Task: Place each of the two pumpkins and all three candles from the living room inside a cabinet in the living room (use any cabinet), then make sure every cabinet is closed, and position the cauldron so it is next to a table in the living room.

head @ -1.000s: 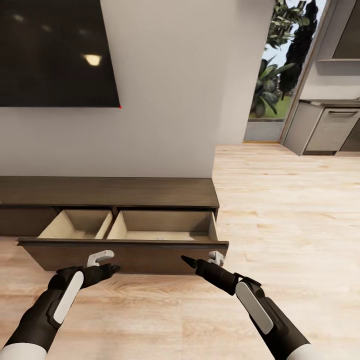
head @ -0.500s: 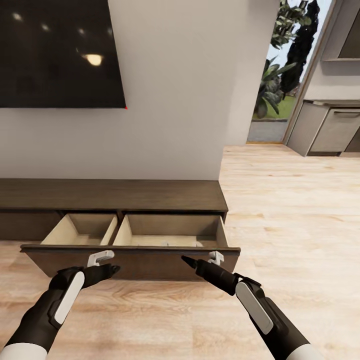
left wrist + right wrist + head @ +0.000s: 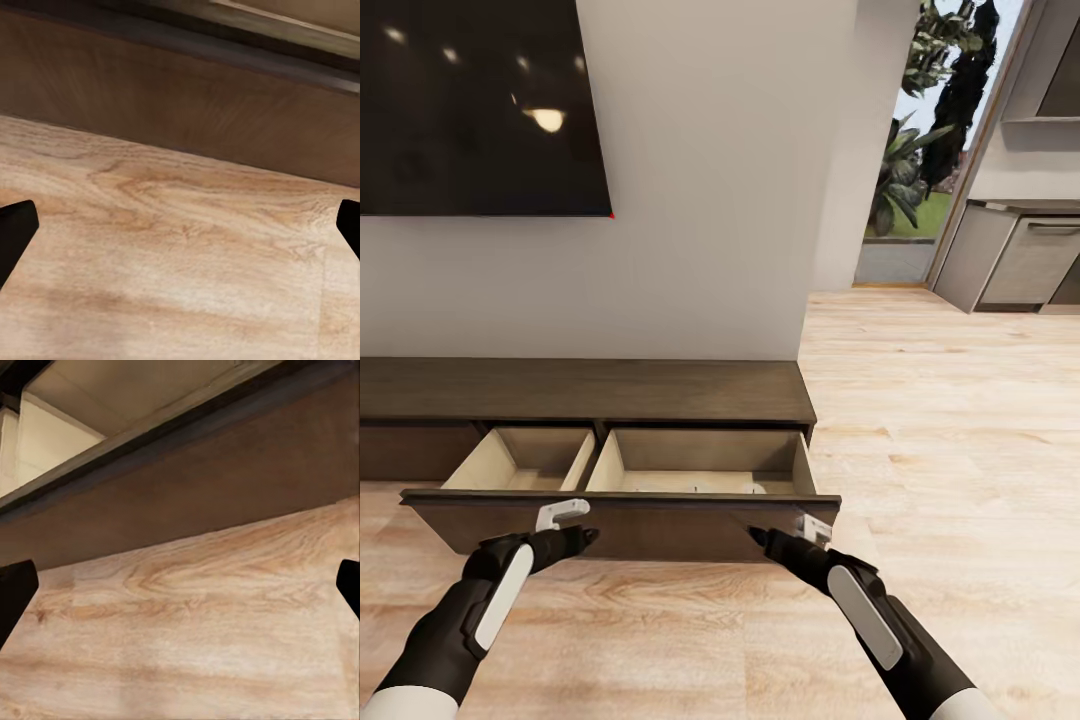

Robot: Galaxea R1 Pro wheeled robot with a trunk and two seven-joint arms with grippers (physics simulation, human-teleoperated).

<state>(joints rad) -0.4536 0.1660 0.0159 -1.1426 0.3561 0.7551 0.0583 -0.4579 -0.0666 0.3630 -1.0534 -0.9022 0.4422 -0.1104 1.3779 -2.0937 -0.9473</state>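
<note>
- Both grippers, left gripper (image 3: 565, 527) and right gripper (image 3: 792, 532), hover spread and empty before the cabinet (image 3: 590, 392); its stiff, heavy drawer front (image 3: 630, 522) stands pulled out.
- Left wrist: fingertips (image 3: 15, 236) wide apart; flat front (image 3: 180, 105) suits pushing.
- Right wrist: fingertips (image 3: 15, 589) apart; handle-less front (image 3: 187, 495) offers its top edge.

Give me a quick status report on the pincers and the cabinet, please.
Left pincer and right pincer both open, empty, low before the drawer front. Cabinet drawer pulled out, pale interior showing. Nothing between pincers and drawer.
</note>
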